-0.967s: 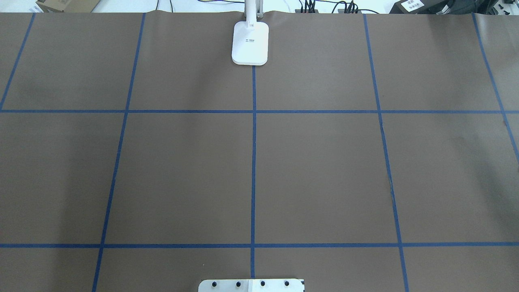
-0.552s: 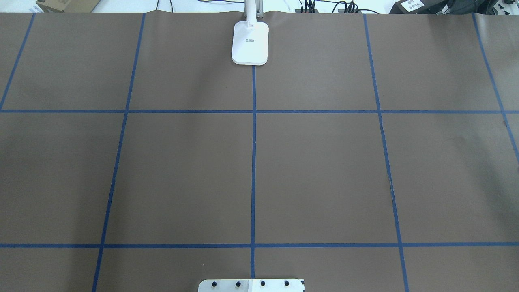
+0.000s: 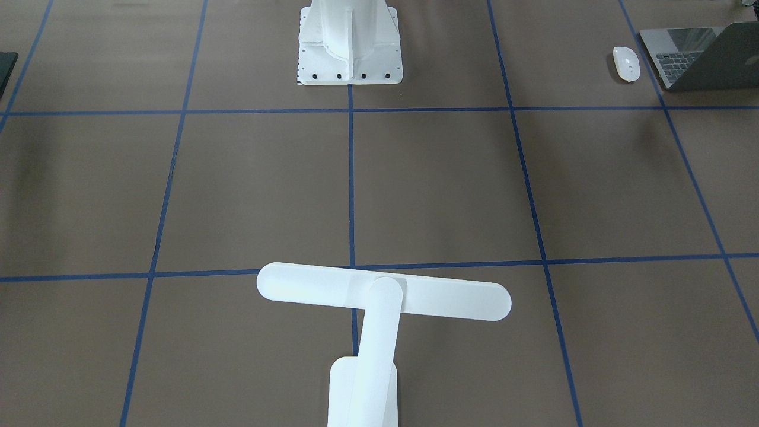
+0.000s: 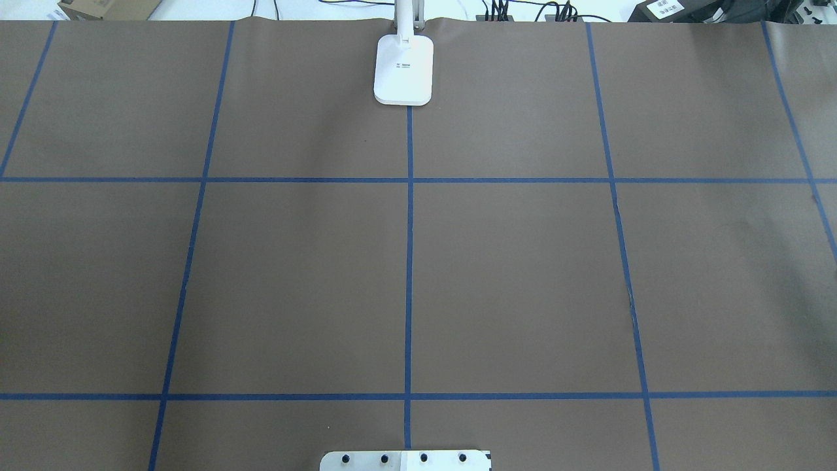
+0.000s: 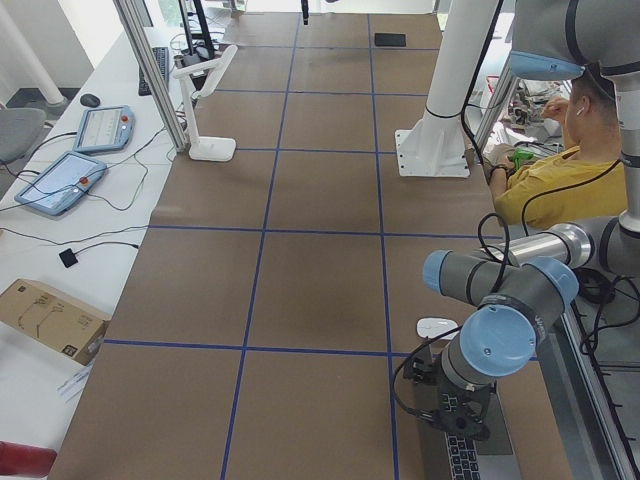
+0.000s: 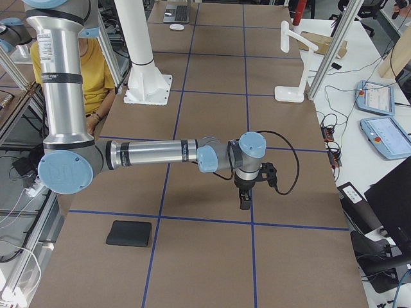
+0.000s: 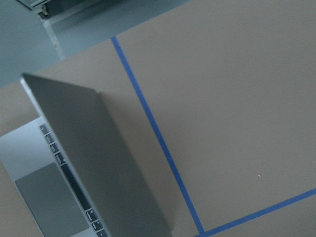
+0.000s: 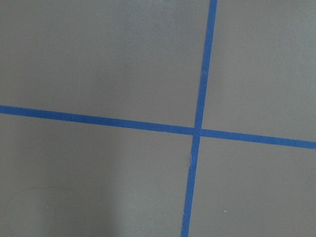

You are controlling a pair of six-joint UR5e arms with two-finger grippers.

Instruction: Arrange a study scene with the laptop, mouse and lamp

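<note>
As far as the overhead view tells, change: none; lamp [image 4: 403,69] base sits on the same spot as a second ago, at the far edge of the surface [image 4: 523,261], across the centre tape line, and no arm has entered that view
Lamp: upright, bar head crosswise and reaching over the surface toward the robot; nothing touches it
Laptop [image 3: 705,56]: far out on the robot's left, near the robot's edge, lid partly raised, keys and trackpad showing
Mouse [image 3: 627,63]: just beside the laptop on its centre-facing side, not touching it
Left end effector [image 5: 462,425]: hangs above the laptop's keyboard end; seen only from the side, so I cannot tell how wide it stands, but it has hold of nothing; its wrist camera looks down on the lid and a tape corner
Right end effector [image 6: 244,200]: points down over bare surface near a tape crossing, well apart from all three things; its opening cannot be told either
Pad [image 6: 129,233]: black, flat, on the robot's right, near its edge
Meaning for the task: probably the very start; nothing yet in the middle squares, laptop and mouse both to be brought in toward the lamp
Likely first step: left arm takes the laptop, being right above it
Risk: raised lid may swing or shut if gripped by it
</note>
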